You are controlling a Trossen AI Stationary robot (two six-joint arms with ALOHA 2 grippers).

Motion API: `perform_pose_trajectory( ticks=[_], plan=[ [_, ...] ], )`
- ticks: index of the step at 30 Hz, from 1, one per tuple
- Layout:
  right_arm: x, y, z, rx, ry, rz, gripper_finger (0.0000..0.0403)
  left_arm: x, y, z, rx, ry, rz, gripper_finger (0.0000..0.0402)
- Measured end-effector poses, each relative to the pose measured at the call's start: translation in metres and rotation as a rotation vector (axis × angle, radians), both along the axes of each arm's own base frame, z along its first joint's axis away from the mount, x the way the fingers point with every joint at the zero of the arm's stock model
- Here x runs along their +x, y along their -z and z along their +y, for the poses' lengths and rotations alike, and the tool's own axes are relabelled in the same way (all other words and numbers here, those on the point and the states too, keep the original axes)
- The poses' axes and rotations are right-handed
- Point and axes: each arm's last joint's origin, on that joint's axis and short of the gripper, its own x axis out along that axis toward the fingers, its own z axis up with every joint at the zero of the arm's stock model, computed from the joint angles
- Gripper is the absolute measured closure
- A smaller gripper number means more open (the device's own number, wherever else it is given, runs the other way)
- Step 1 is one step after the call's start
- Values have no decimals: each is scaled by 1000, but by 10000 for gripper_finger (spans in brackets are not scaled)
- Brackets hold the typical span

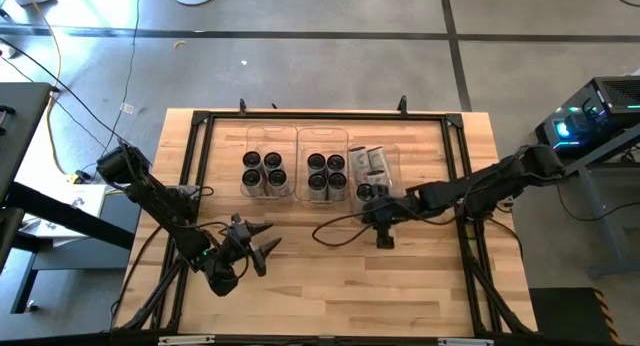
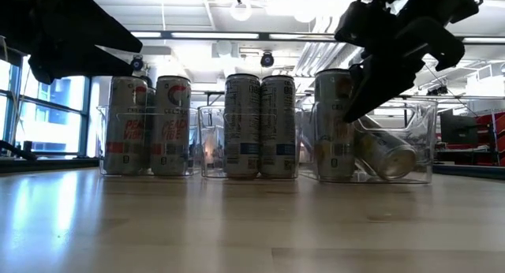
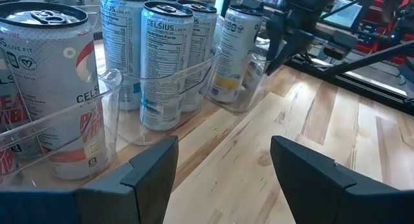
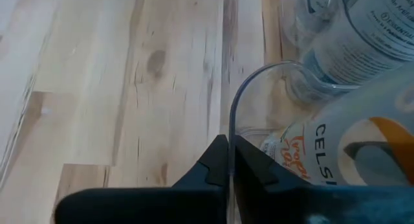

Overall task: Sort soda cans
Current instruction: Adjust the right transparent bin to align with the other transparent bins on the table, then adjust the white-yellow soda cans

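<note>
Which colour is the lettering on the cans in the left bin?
Red, on white cans, best in the low view.

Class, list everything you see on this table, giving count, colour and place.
table: one, light wood, under everything
bins: three, clear, row at far side
left-bin cans: four, white and red, upright
middle-bin cans: four, white and blue, upright
right-bin cans: at least three, white and yellow, one upright, others lying
left claw: dark, open, empty, near-left
right claw: dark, shut, at right bin's near wall
</note>
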Motion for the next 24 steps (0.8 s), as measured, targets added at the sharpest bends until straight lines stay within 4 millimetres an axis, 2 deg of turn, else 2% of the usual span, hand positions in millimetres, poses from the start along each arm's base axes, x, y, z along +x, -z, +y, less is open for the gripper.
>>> perform_pose_trajectory(
  ticks=[5, 14, 18, 24],
  plan=[
    [1, -1, 1, 4, 7, -9, 367, 0, 0, 0, 0, 0, 0, 161],
    [-5, -15, 0, 52, 19, -58, 247, 0, 0, 0, -4, 0, -3, 161],
    [-13, -31, -1, 110, 9, -108, 230, 0, 0, 0, -6, 1, -5, 161],
    [-38, -60, -6, 169, 0, -180, 229, 0, 0, -1, -6, 1, -5, 161]
  ],
)
